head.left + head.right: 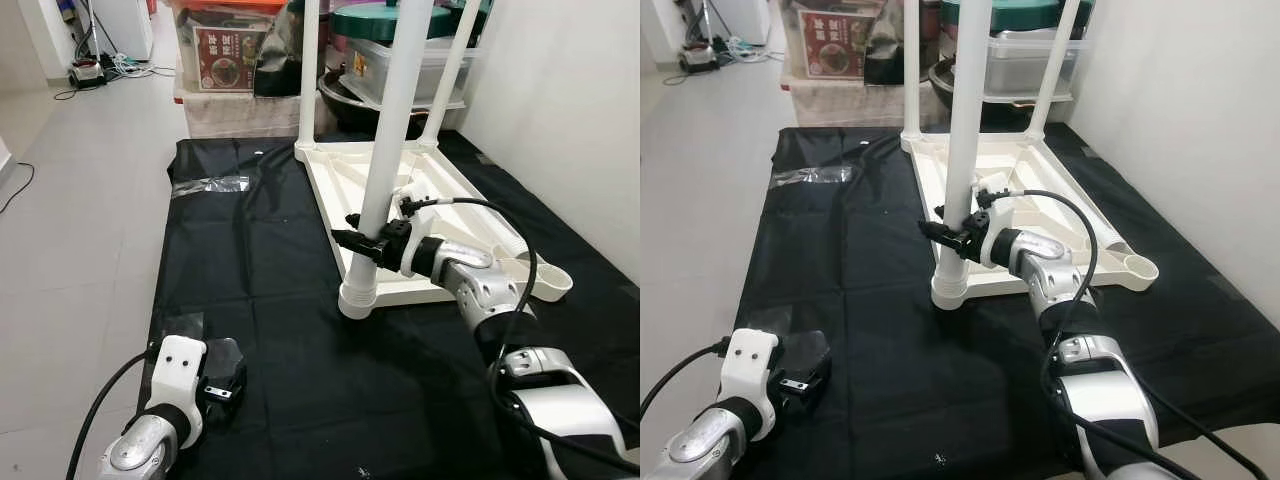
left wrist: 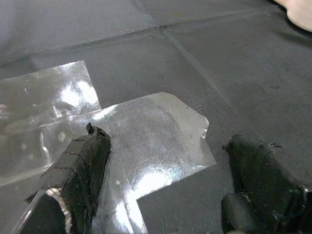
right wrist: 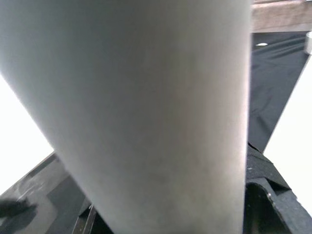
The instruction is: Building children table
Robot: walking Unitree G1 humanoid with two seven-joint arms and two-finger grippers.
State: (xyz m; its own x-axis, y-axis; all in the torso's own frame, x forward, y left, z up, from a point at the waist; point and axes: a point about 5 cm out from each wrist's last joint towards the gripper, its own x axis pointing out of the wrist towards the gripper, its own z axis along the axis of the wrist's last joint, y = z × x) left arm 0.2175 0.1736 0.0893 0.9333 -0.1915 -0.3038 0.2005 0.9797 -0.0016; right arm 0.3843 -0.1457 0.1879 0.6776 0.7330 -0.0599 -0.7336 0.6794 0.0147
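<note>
At seven o'clock the left gripper (image 1: 222, 378) hangs with fingers parted above clear plastic film (image 2: 146, 146) on the black cloth mat (image 1: 270, 270), while at centre the right gripper (image 1: 362, 238) clasps the nearest white tubular leg (image 1: 388, 150) of the upturned white plastic children's table (image 1: 440, 185).

Floor (image 1: 80, 190) — pale grey tiles, beside a work table carrying a black cloth sheet (image 1: 270, 300) spread flat with visible fold creases.

On the sheet: an upturned white plastic tabletop (image 1: 400, 190) lying face down, white legs standing up from its corners; a clear plastic wrapper (image 1: 212, 184) near the sheet's far left edge; a second clear plastic piece (image 2: 146, 161) flat on the cloth at the near left.

On the bare tiles — cables and a small device (image 1: 85, 72) at the far left; boxes and storage bins (image 1: 240, 60) beyond the sheet's far edge.
</note>
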